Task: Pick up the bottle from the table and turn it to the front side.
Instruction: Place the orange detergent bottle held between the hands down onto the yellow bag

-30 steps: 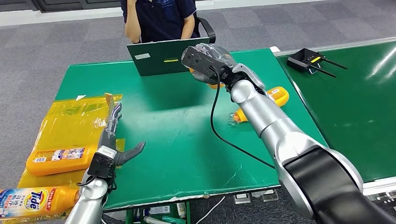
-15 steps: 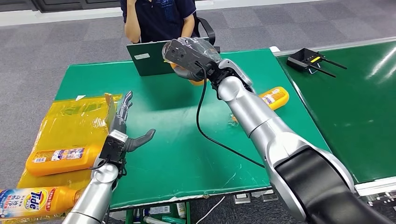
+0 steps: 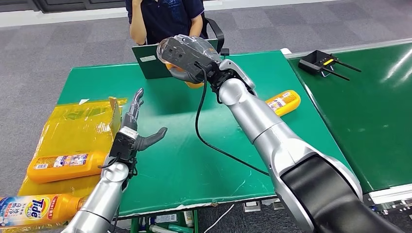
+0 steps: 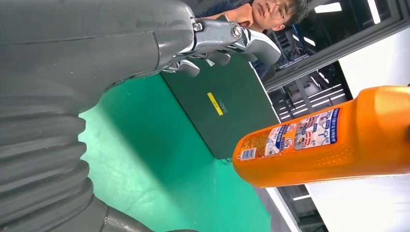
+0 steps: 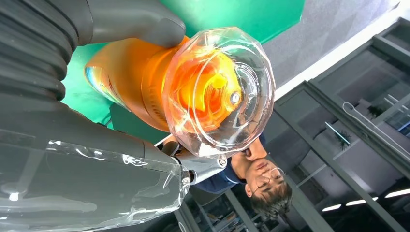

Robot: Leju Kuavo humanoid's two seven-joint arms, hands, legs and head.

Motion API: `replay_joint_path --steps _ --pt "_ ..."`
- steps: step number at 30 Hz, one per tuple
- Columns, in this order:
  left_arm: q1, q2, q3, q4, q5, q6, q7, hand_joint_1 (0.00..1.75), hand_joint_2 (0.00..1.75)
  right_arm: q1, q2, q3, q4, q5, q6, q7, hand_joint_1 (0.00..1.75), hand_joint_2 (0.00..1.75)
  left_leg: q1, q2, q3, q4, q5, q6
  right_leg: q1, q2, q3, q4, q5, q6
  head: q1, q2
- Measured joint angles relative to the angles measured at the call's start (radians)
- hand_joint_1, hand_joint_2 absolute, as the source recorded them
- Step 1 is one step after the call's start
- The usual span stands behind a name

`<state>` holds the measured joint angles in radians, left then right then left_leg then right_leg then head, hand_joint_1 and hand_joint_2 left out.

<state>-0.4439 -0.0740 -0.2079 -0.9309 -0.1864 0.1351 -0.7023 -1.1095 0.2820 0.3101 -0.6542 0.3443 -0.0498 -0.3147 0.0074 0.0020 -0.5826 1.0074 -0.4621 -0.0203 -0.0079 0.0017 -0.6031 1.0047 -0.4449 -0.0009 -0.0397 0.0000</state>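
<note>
You're in robot test lab, office-type room. Grey carpet tiles (image 3: 58, 53) on floor, two green-topped bench (image 3: 194, 145) units side by side, person (image 3: 167, 19) on chair behind laptop (image 3: 150, 60) at far edge, black antenna remote (image 3: 320, 62) on second bench. Glass partitions (image 5: 348, 121), ceiling strip lights in wrist views.

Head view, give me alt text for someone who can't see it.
The robot's right hand holds an orange bottle raised over a green table, near a laptop. Its left hand is open, fingers spread; another orange bottle lies behind.
</note>
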Motion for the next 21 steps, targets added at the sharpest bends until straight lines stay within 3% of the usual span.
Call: replay_joint_path --steps 5,12,21 --pt "-0.022 -0.008 0.0 0.015 0.021 0.014 0.0 0.0 1.75 -0.003 0.011 0.0 -0.005 -0.03 0.015 -0.003 1.75 1.75 0.0 0.0 0.0 0.0 0.0 0.0 0.0 0.0 0.0 0.0 0.0 0.0 0.0 0.0" --pt "-0.113 -0.048 0.0 0.103 0.034 0.05 0.0 0.0 1.75 -0.008 0.059 0.008 -0.047 -0.109 0.01 0.025 1.75 1.75 0.0 -0.001 0.0 0.0 0.0 0.0 0.0 0.0 0.0 0.0 0.0 0.0 0.0 0.0" --pt "-0.176 -0.077 0.0 0.184 0.035 0.051 0.0 0.0 1.75 -0.007 0.068 0.008 -0.058 -0.139 -0.003 0.025 1.75 1.75 0.0 -0.001 0.0 0.0 0.0 0.0 0.0 0.0 0.0 0.0 0.0 0.0 0.0 0.0"
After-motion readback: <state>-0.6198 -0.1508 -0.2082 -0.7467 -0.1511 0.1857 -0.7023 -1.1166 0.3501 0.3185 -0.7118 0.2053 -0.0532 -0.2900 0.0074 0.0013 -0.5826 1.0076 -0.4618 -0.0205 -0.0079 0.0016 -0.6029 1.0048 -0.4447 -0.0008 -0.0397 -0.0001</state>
